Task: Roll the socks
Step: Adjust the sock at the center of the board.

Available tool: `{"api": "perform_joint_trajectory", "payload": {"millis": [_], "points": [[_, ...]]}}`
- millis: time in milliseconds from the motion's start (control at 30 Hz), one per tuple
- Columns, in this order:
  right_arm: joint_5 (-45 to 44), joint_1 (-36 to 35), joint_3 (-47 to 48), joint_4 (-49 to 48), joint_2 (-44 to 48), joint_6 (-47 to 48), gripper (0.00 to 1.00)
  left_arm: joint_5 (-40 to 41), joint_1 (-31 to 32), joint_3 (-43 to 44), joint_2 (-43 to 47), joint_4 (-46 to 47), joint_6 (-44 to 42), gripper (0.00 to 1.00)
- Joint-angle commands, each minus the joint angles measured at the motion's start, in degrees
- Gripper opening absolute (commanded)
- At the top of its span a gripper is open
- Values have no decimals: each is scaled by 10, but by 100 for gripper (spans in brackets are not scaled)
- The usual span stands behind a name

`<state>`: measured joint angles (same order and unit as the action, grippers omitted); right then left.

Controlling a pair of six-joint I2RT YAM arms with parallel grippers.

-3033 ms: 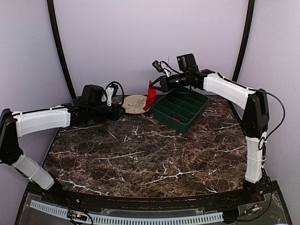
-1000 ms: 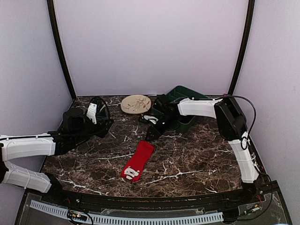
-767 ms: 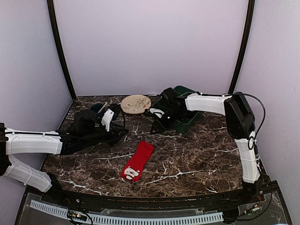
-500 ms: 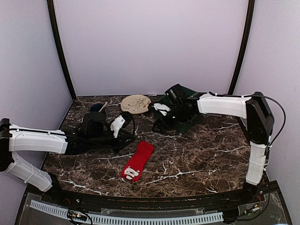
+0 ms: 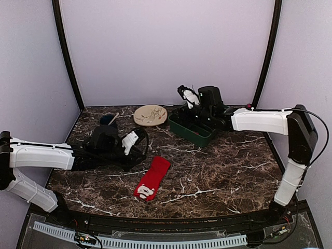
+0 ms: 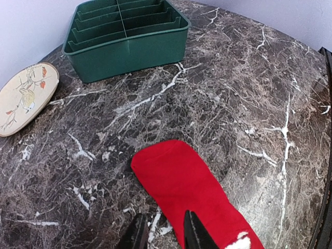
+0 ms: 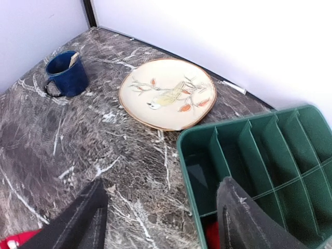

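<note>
**A:** Nearest us, the flat sock (image 5: 152, 177) lies on the table (image 5: 223, 171) toward the front edge. Our left gripper (image 6: 165, 236) hangs at its left long edge, fingers set narrow and holding nothing. What worries us here?

**B:** That narrow gap. One finger (image 6: 196, 233) shows over the cloth's edge, the other over bare marble. If we close like that, we'd likely pinch only a sliver. The roll would start crooked, or the whole sock would drag along the slick stone.

**A:** And farther back?

**B:** Our right gripper (image 7: 163, 223) is spread wide and empty above the green tray (image 7: 182, 155). A scrap of red (image 7: 210, 234) shows in a near compartment, and we take it for the second sock. Reaching in, we could catch a divider or shove the tray toward the plate (image 7: 167, 93).

**A:** How does the sock look?

**B:** Bright red, soft, flat and unrolled, lying slantwise, with a white patterned patch at its near end. The one in the tray is mostly hidden.
</note>
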<state>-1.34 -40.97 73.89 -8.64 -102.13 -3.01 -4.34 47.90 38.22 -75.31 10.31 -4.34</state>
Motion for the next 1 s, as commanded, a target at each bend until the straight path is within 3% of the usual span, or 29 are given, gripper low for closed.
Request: {"api": "perform_joint_trajectory", "payload": {"millis": [0, 33, 67, 167, 267, 500, 967], "points": [[16, -19, 43, 45, -32, -21, 51, -25, 6, 18, 7, -60, 9, 25], [19, -23, 52, 66, -40, -21, 45, -24, 10, 20, 4, -71, 14, 25], [33, -27, 60, 84, -49, -27, 22, -22, 14, 24, 1, -84, 20, 24], [50, -50, 65, 120, -74, -46, 12, -17, 31, 34, -6, -121, 33, 23], [52, -78, 59, 140, -89, -54, 12, -10, 49, 39, -13, -150, 45, 23], [107, -105, 61, 184, -125, -91, 25, -22, 63, 54, -46, -197, 59, 22], [146, -117, 58, 216, -175, -139, 27, -38, 69, 66, -80, -243, 80, 20]]}}
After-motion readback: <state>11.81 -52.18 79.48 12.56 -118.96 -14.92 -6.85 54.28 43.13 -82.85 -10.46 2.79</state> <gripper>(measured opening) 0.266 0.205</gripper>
